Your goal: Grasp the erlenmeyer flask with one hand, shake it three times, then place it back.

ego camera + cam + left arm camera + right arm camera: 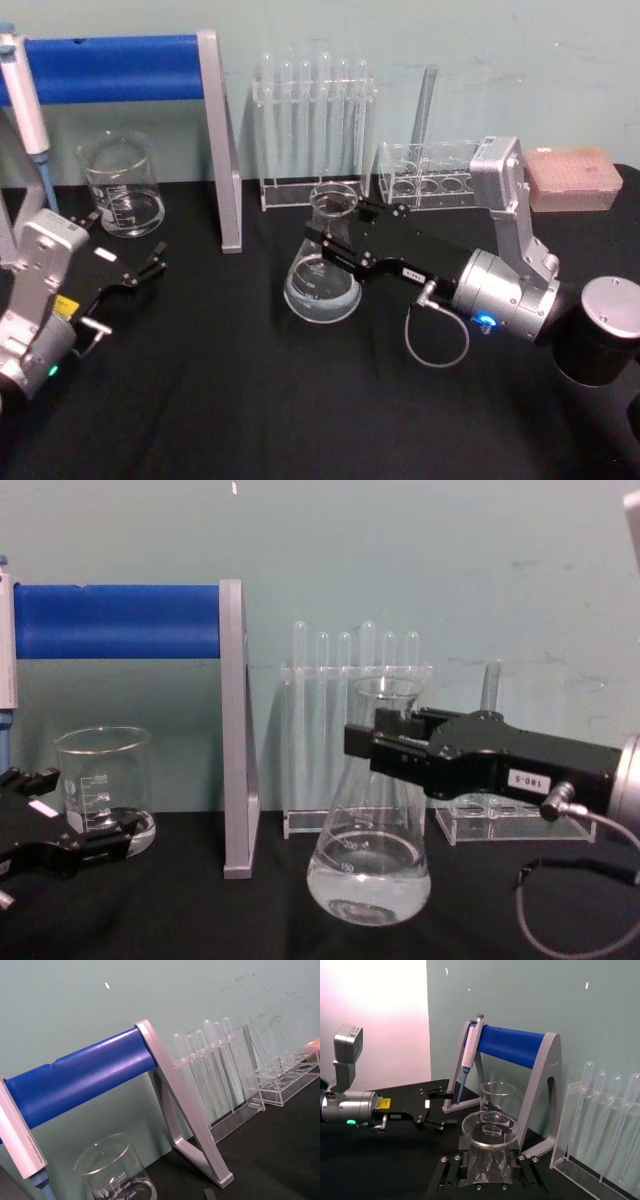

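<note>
The right gripper [338, 226] reaches in from the robot's right with its two black fingers closed against the neck of the erlenmeyer flask [322, 283], one on either side just under the flared rim. In the right wrist view the fingers [448, 1169] flank the glass with the flask's mouth [490, 1131] between them. The chest view shows the gripper [386, 746] clamped across the neck while the flask [370, 868] is upright, with clear liquid pooled in its wide base. I cannot tell whether the base rests on the black table [250, 400]. Behind the flask stands a clear rack of test tubes [315, 120], and to its right a lower acrylic rack [430, 177], then a pinkish box [568, 180]. To the flask's left is a grey stand with a blue bar [120, 68], with a pipette [469, 1052] hung on its far end. A graduated beaker [122, 190] stands under the bar. The left gripper [152, 262] lies low at the table's left, well apart from the flask, its fingers spread and holding nothing.
</note>
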Controlling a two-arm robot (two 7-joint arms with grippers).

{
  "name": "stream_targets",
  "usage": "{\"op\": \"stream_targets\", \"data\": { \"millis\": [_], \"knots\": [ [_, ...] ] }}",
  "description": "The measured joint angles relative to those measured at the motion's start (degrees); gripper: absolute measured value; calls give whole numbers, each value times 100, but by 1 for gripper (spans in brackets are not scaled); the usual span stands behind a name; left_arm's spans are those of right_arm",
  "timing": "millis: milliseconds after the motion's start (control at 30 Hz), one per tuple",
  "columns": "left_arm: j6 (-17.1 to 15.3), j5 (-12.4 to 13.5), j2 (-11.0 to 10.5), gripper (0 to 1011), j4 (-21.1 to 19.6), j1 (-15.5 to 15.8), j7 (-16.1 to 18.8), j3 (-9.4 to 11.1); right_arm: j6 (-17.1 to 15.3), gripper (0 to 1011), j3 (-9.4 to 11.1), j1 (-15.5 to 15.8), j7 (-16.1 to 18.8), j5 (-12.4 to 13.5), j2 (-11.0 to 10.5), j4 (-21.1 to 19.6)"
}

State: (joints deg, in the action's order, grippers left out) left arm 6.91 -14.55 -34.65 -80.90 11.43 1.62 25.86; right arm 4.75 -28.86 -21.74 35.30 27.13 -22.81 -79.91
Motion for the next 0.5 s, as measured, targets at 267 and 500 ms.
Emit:
{"op": "stream_targets", "data": {
  "millis": [267,500],
  "knots": [
    [0,0,0,1001,0,0,0,0,86,449,-103,-48,173,-33,-44,162],
    [0,0,0,1001,0,0,0,0,198,449,-192,-79,337,-70,-73,306]
  ]
}}
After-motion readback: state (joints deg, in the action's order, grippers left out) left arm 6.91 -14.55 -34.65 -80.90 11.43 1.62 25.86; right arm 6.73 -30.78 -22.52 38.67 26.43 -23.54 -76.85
